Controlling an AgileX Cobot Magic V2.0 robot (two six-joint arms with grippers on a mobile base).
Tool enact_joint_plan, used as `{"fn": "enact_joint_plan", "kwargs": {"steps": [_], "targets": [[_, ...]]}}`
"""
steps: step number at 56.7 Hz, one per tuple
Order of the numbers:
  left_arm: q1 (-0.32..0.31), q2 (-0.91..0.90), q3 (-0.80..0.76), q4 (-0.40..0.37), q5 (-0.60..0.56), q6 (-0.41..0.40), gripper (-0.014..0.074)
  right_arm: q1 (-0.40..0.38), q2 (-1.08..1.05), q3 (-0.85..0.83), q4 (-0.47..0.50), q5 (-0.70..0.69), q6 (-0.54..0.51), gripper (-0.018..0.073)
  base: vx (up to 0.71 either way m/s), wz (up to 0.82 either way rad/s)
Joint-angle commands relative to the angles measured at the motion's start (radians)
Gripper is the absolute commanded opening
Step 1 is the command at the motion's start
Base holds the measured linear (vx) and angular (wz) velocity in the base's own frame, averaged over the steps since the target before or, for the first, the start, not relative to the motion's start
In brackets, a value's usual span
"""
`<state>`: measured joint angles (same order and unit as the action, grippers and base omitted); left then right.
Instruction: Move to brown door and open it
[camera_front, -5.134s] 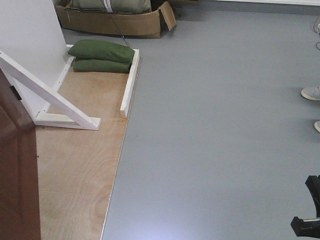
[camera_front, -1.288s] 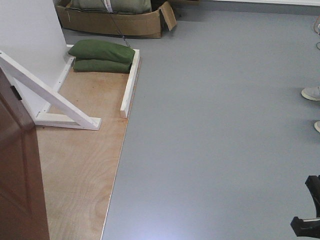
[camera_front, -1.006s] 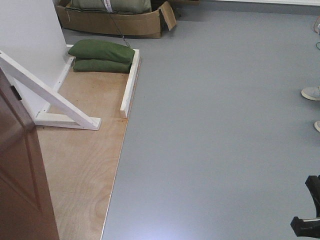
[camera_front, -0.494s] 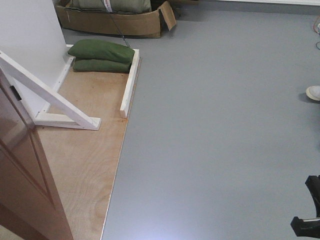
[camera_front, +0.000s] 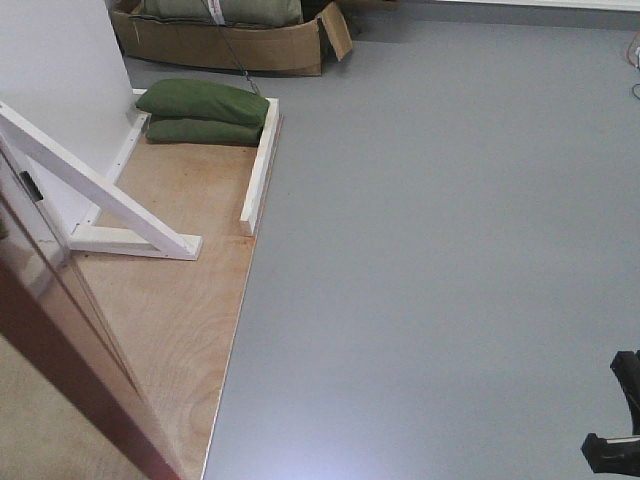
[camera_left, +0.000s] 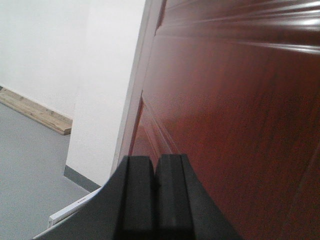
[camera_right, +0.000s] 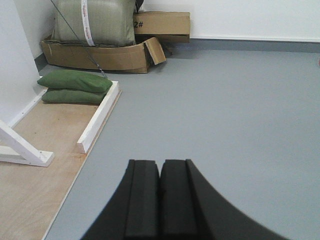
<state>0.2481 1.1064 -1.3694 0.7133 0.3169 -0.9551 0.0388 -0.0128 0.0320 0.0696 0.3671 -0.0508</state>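
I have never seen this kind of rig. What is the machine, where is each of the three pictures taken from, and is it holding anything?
This is a robot with two arms on a mobile base. The front view looks down from the robot at a grey floor, a plywood base, a white frame, two green bags and the brown door, which stands at an angle to that frame. The other two pictures come from cameras on the wrists. The left fingers are shut together and empty, close by the door's glossy panel. The right fingers are also shut and hold nothing. They point over open floor toward the bags and a cardboard box.
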Motion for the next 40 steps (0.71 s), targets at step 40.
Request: {"fn": "enact_joint_plan", "kwargs": {"steps": [40], "targets": [[-0.287,0.124,-0.025,0.053,-0.099,0.002,0.0036,0.000,-0.006,0.004,-0.003,-0.077,-0.006,0.0000,0.00,0.00]]}}
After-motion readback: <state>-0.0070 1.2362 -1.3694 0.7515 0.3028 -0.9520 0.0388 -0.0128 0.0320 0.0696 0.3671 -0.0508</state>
